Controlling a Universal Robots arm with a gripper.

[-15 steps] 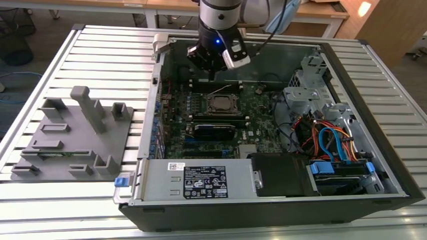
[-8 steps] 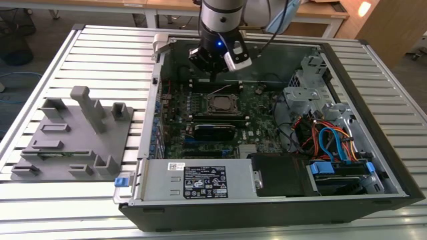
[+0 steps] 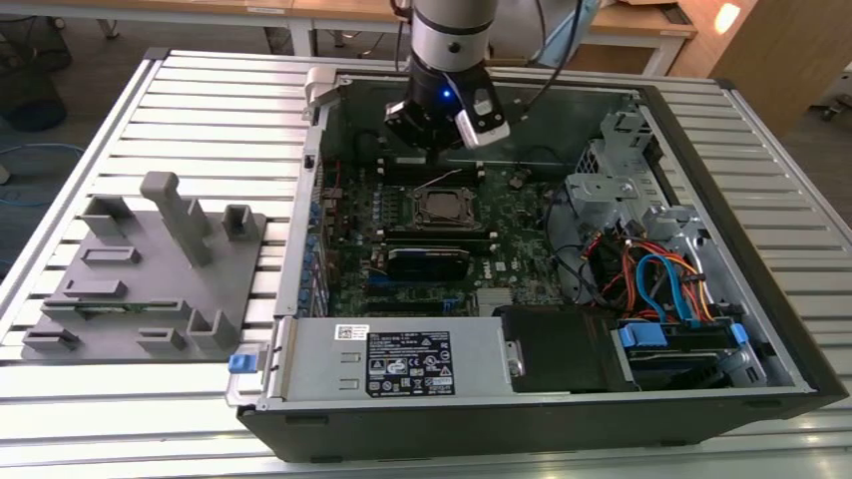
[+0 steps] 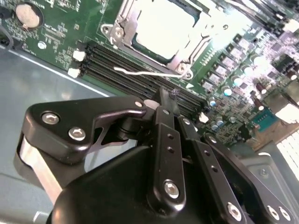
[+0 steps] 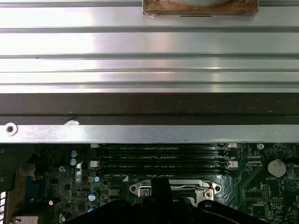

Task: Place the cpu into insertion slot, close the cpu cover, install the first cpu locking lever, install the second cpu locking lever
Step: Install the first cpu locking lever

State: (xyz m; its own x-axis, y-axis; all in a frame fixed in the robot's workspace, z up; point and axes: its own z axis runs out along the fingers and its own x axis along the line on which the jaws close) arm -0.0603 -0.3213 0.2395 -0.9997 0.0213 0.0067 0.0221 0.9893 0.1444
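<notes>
Cpu (image 4: 161, 25) sits in the insertion slot (image 3: 414, 208), its bright metal top flat and level. The cpu cover (image 4: 124, 21) lies down around it, the top showing through the window. I judge the first two steps done, since the frame pins the chip so the levers can clamp it.

In the second wrist view my gripper (image 4: 167, 95) has its fingers drawn together, and I see nothing between them. The tips hang just beside a thin wire locking lever (image 4: 149, 73). That lever stands loose over the memory slots (image 4: 131, 77), next to the slot and not hooked down. I take the pinched jaws as a narrow pushing tip for that wire.

Beyond the memory slots from the slot runs the case wall (image 5: 149, 133). A coin battery (image 4: 27, 14) sits on the board, off one corner of the slot.

As for writing, the memory slots carry fine white print in the first wrist view, and white labels (image 3: 406, 364) sit on the power supply (image 3: 319, 369), well apart from the slot. I cannot read any of it.
</notes>
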